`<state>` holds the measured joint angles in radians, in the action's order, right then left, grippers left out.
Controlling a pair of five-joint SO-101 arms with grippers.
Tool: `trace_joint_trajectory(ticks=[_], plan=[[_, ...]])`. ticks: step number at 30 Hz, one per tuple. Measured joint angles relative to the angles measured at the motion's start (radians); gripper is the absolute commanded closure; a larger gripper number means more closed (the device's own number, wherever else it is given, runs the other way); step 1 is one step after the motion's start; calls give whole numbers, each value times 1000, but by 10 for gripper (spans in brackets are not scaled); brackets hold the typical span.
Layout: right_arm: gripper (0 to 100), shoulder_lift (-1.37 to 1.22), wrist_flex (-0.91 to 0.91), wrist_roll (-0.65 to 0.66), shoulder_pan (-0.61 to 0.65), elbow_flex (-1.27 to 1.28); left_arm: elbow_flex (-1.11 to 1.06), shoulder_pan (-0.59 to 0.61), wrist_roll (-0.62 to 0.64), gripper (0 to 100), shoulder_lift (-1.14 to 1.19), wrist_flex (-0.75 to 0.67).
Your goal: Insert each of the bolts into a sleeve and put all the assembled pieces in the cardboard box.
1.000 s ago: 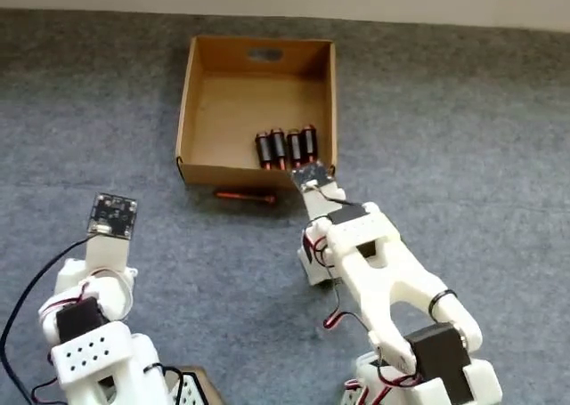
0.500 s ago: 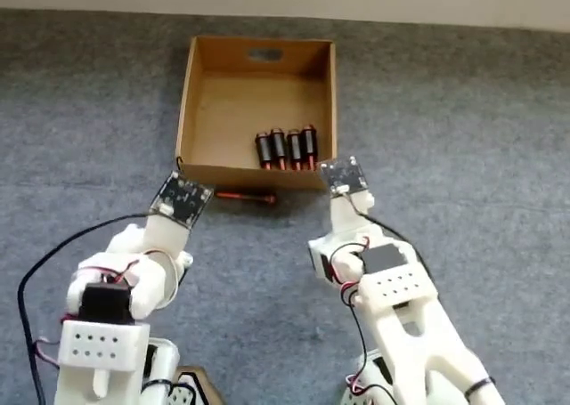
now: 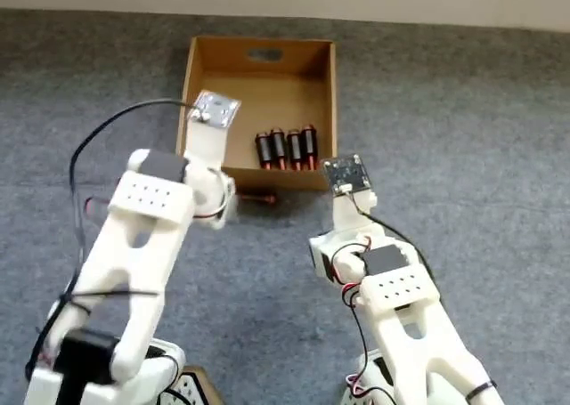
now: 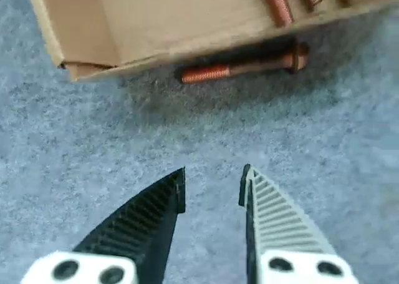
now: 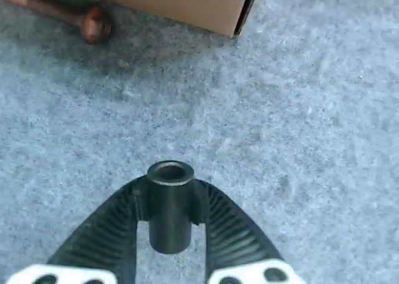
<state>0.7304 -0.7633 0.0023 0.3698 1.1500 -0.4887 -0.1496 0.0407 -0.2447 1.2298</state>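
A copper-coloured bolt lies flat on the grey carpet, just beside the near wall of the cardboard box. The box sits upper middle in the high view, with four assembled pieces side by side in its lower right corner. The left gripper hangs near the bolt, jaws parted by a modest gap and touching nothing, while the right gripper, below the box's lower right corner, is clamped across a dark sleeve.
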Motion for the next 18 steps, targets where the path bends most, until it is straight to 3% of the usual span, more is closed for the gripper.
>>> trace_joint_trajectory(ticks=[6,18], plan=[[993,0,0,0,0,0,55,-58,235,836,235,-186],[993,0,0,0,0,0,57,-61,267,833,361,-404]])
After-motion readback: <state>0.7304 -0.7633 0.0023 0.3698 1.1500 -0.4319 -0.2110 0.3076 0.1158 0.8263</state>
